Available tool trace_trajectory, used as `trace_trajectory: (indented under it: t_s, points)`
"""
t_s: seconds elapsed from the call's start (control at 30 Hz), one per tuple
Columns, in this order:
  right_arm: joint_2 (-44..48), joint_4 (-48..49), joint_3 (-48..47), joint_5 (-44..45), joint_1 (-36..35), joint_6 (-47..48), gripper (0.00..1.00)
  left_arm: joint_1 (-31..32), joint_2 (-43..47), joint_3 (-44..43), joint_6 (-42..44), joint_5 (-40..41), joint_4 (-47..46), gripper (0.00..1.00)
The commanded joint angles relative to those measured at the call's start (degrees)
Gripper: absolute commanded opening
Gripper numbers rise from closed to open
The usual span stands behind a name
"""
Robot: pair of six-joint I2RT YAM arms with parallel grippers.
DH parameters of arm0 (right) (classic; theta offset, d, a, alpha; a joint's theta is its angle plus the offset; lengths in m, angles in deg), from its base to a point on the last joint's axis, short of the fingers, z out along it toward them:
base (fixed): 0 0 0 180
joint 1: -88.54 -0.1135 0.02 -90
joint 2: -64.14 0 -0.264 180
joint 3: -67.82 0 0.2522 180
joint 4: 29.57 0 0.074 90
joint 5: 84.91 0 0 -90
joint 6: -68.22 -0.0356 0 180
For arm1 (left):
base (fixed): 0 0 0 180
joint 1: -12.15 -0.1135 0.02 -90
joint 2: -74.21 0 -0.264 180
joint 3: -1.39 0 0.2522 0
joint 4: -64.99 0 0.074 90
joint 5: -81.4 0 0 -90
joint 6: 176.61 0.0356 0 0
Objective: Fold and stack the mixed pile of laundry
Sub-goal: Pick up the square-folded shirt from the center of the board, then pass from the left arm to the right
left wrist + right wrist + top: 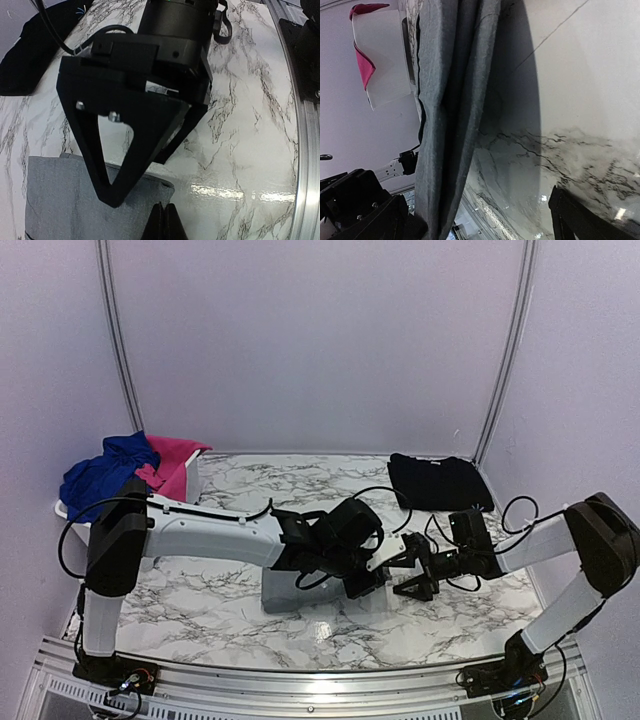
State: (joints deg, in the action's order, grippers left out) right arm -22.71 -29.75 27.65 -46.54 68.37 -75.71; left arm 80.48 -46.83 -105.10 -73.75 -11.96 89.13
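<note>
Pinching the grey cloth shirt, left gripper should fold squarely; right gripper, spread, hovers at three o'clock.

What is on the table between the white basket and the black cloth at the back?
Only bare marble table, as the top view shows. The white basket sits left and the black cloth right. A thin cable curves near the cloth.

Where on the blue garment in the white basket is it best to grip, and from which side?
Pinch the blue garment at the top of its hump, straight from above, likely with the left gripper. It lies heaped over the white basket, so folds stand exposed, while the wall blocks sideways approach.
</note>
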Motion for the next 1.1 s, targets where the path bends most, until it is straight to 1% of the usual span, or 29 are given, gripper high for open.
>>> trace_trajectory:
  t_s: [0.0,0.17,0.23,0.37,0.43,0.47,0.53,0.63,0.67,0.7,0.73,0.8,0.83,0.87,0.9,0.97,1.07]
  points:
    - [-3.61,11.28,-1.03,-0.37,-3.10,-8.40,0.97,-0.13,3.10,0.31,-0.73,-1.76,-1.83,0.00]
    - [-8.60,20.57,-2.27,-0.38,-3.92,-15.60,0.91,-0.05,4.07,1.41,-0.22,-2.32,-2.02,0.00]
    - [-11.25,22.92,-4.18,-0.85,-4.93,-17.40,0.85,0.16,4.01,1.83,-0.12,-2.36,-2.02,0.00]
    - [-15.27,21.89,-9.12,-0.72,-6.53,-18.20,0.77,0.55,4.34,2.80,0.08,-2.20,-2.24,0.00]
    - [-16.93,21.42,-10.58,-0.90,-6.58,-17.81,0.71,0.66,4.88,3.55,0.01,-2.04,-2.61,0.00]
    - [-17.79,21.07,-11.18,-0.97,-6.55,-17.63,0.67,0.72,5.18,4.01,-0.09,-1.89,-2.91,0.00]
    - [-19.27,21.02,-11.74,-1.17,-6.61,-17.81,0.54,0.75,5.69,4.67,-0.18,-1.64,-3.44,0.00]
    - [-20.13,19.06,-12.47,-1.39,-6.56,-17.29,0.23,0.75,5.94,5.09,-0.54,-0.32,-3.60,0.01]
    - [-19.52,16.14,-13.10,-1.31,-6.56,-15.73,0.13,0.75,6.04,5.10,-1.15,0.94,-3.58,0.04]
    - [-18.86,11.20,-14.74,-0.95,-6.48,-11.84,0.02,0.68,6.33,5.10,-2.39,2.04,-3.46,0.09]
    - [-17.96,5.91,-16.29,-0.45,-6.47,-8.18,0.00,0.60,6.83,5.40,-3.37,2.63,-3.45,0.17]
    - [-16.30,-6.06,-20.40,1.24,-6.19,0.12,0.00,0.13,8.79,6.61,-5.75,2.95,-3.49,0.32]
    - [-15.56,-11.70,-22.50,2.37,-5.87,4.52,0.00,-0.20,9.87,7.43,-7.15,2.96,-3.64,0.41]
    - [-14.87,-18.48,-24.28,4.09,-5.22,8.38,0.00,-0.76,11.12,8.26,-8.57,3.06,-3.81,0.53]
    - [-14.06,-24.56,-25.53,5.03,-4.53,11.75,0.00,-1.21,12.83,9.23,-9.96,3.09,-3.86,0.61]
    - [-12.52,-32.06,-26.88,6.90,-2.69,17.48,0.00,-2.07,15.33,11.50,-11.85,4.45,-4.10,0.70]
    - [-10.12,-44.64,-29.84,13.45,0.74,27.75,0.00,-3.16,18.83,14.96,-14.98,6.84,-4.34,0.91]
